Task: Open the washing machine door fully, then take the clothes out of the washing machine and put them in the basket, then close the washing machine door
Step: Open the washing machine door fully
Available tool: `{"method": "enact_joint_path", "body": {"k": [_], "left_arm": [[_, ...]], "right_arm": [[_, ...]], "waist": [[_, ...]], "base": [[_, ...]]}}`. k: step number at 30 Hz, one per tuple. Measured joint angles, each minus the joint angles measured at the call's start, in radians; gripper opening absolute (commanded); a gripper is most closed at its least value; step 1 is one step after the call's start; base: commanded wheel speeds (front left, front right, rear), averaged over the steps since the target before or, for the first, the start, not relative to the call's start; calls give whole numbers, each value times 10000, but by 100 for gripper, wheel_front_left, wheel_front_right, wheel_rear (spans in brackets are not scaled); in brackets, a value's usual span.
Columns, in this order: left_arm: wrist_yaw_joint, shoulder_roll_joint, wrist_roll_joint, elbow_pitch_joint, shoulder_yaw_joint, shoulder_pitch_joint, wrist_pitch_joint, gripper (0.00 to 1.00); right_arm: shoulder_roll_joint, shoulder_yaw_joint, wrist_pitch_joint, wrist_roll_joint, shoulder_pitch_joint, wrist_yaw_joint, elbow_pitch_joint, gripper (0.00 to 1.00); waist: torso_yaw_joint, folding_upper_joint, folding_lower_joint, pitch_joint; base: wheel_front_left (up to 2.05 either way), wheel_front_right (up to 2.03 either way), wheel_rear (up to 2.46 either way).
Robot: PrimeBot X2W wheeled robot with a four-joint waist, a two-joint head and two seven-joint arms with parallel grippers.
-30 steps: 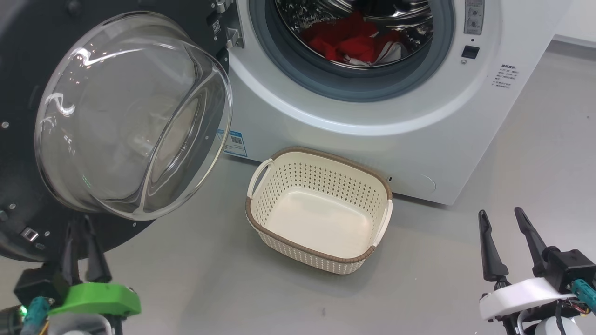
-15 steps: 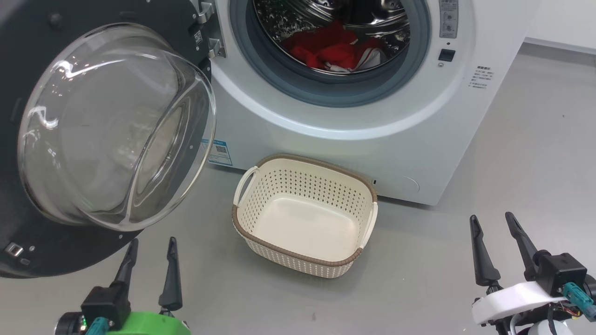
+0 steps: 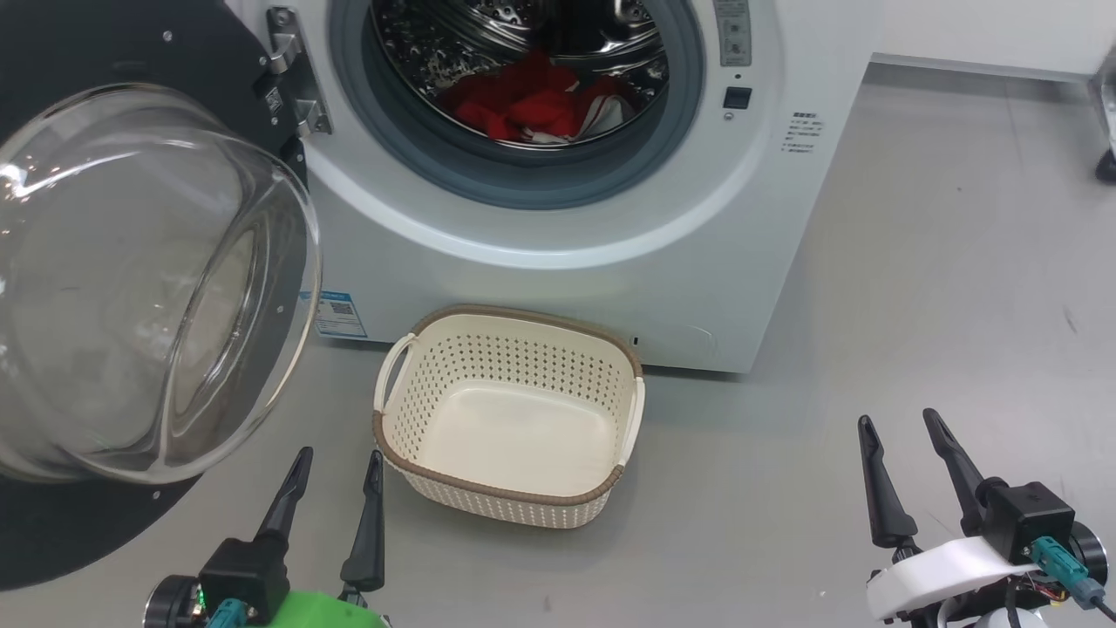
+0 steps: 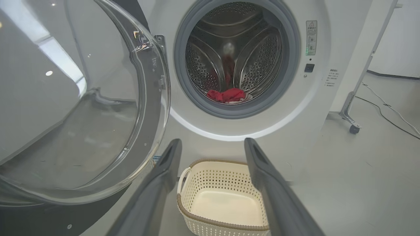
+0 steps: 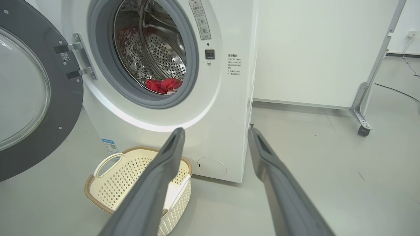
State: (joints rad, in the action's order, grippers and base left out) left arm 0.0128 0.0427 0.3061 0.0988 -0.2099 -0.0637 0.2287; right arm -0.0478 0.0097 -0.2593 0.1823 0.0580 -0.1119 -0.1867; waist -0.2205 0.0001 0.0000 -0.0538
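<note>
1. The washing machine door (image 3: 148,279) stands swung wide, off to the left of the left tool (image 3: 341,453) and just ahead of it; I'd judge the opening step done
2. The clothes (image 3: 523,105) lie in a red heap low in the drum (image 3: 410,44) of the washing machine (image 3: 540,288), ahead of and above both tools and well apart from them; nothing has come out yet
3. The basket (image 3: 514,316) sits empty on the floor (image 3: 785,488), just ahead and to the right of the left tool, and well off to the left of the right tool (image 3: 896,417)
4. What's left, by my reckoning: all the unloading, then shutting the door
5. Left tool: fingers spread wide, released, grasping and touching nothing; its tips are near the basket's closest corner but apart from it
6. Right tool: likewise spread wide and empty, over bare floor
</note>
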Motion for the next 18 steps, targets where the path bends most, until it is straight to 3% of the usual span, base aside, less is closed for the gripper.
{"method": "enact_joint_path", "body": {"k": [18], "left_arm": [[274, 10, -178, -299, -385, -36, -345, 100]], "right_arm": [[44, 232, 0, -2, 363, 109, 134, 100]], "waist": [[1740, 0, 0, 205]], "base": [[0, 0, 0]]}}
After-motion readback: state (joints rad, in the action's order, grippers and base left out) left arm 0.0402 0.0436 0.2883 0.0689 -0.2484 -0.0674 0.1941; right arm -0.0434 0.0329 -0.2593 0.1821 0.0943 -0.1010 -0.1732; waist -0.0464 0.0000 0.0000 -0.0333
